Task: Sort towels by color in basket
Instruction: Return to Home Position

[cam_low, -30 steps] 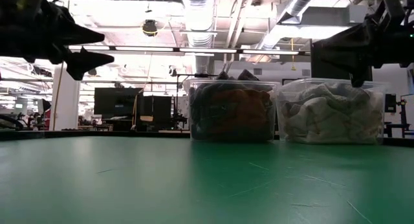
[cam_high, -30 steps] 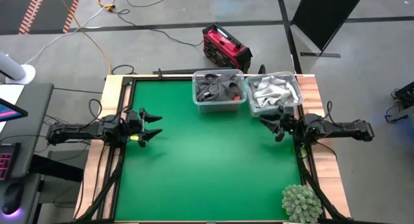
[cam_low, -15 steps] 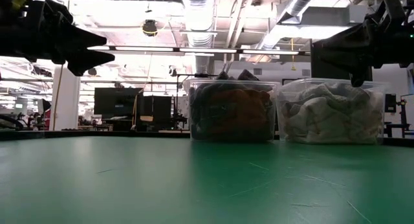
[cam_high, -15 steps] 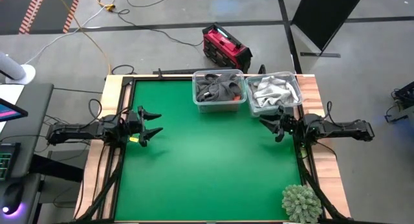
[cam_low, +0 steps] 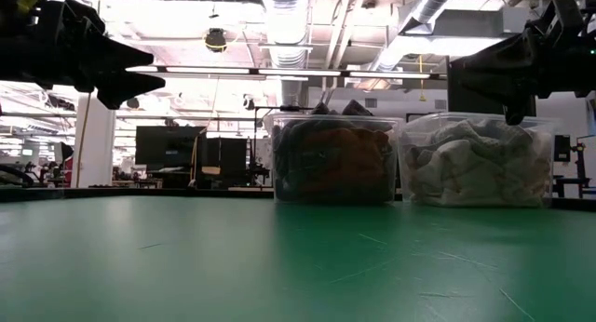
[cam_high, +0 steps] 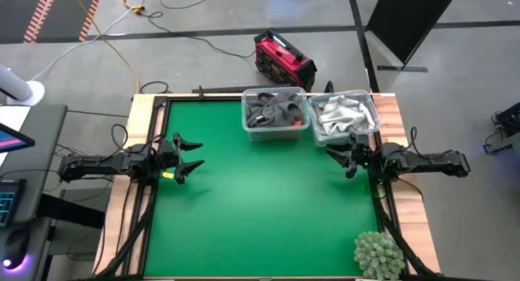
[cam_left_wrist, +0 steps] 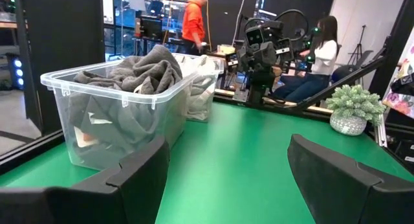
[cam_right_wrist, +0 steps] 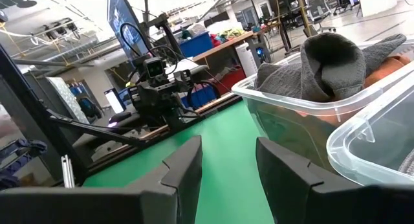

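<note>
Homing: I'm holding both jaws empty at the green worktop (cam_high: 260, 216) sides, left jaws wide, right jaws narrower.
Dark grey towels (cam_high: 272, 110) and light grey towels (cam_high: 343, 114), in clear plastic bins (cam_high: 276, 135), are lying far-side, nearest my right jaws.

Dark grey towels (cam_high: 275, 112), rust-orange showing beneath: crumpled heap in clear bin (cam_high: 244, 123), well apart from left hand (cam_high: 197, 155). Light grey and white towels (cam_high: 343, 114): bunched in neighbouring bin (cam_high: 377, 123), near right hand (cam_high: 340, 160).

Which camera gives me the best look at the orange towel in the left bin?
The low view: the orange towel shows as a broad patch through the left bin's clear wall. The high view shows only a sliver beside the dark grey towel. The right wrist view catches a strip; the left wrist view shows none.
</note>
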